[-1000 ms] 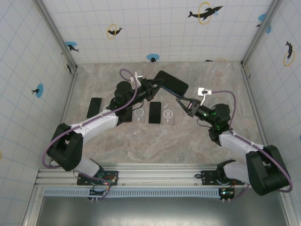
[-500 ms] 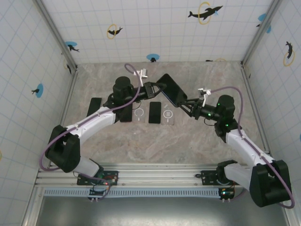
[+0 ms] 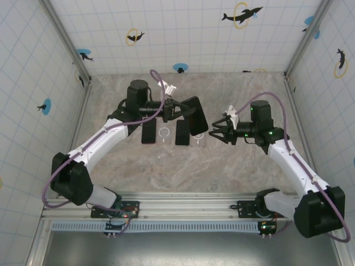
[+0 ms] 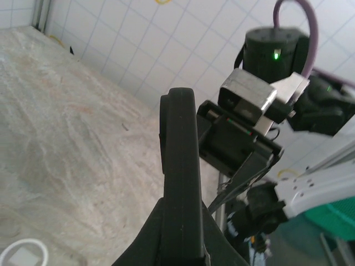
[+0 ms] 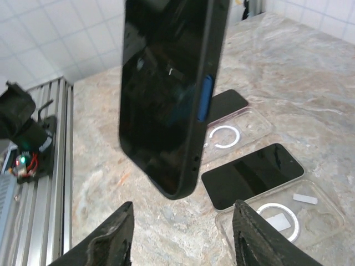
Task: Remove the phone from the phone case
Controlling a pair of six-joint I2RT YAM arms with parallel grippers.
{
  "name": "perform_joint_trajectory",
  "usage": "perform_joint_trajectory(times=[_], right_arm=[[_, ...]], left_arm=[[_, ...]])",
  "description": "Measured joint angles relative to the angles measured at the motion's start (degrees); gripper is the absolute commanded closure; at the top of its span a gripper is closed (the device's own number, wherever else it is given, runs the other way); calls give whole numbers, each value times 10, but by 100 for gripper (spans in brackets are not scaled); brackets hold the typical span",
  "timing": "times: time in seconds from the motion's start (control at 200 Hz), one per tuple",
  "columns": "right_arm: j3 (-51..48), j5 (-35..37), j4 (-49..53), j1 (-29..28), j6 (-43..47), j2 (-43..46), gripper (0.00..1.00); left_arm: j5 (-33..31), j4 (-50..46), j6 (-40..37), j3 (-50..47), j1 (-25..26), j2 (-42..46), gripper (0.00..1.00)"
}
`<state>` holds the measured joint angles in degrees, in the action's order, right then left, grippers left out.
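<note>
Holding phone [image 3: 196, 115], seemingly cased, left tool [image 3: 178, 109], right tool [image 3: 215, 133] parted nearby

on the marbled table [image 3: 222, 166] lie two black phones [image 3: 148, 134] and two clear ringed cases [image 3: 163, 134], alternating.

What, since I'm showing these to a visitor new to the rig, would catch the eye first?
The black cased phone stands out first, held up in the air above mid-table and pinched by the left hand. The right hand faces it from the right with fingers spread, not touching it. Beneath, a row of bare phones and clear cases with white rings lies on the marbled table.
</note>
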<state>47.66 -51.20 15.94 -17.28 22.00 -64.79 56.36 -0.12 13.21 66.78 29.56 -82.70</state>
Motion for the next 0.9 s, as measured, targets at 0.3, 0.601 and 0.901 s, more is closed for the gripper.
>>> perform_joint_trajectory(times=[0.3,0.601,0.901], right_arm=[[50,40,102,-69,133,-59,60],[56,48,110,-91,173,-76,69],[57,57,118,-104,200,-80,76]], left_arm=[[5,-105,-138,1,0,24,100],[38,-133,-164,7,0,24,100],[59,-135,-164,8,-2,24,100]])
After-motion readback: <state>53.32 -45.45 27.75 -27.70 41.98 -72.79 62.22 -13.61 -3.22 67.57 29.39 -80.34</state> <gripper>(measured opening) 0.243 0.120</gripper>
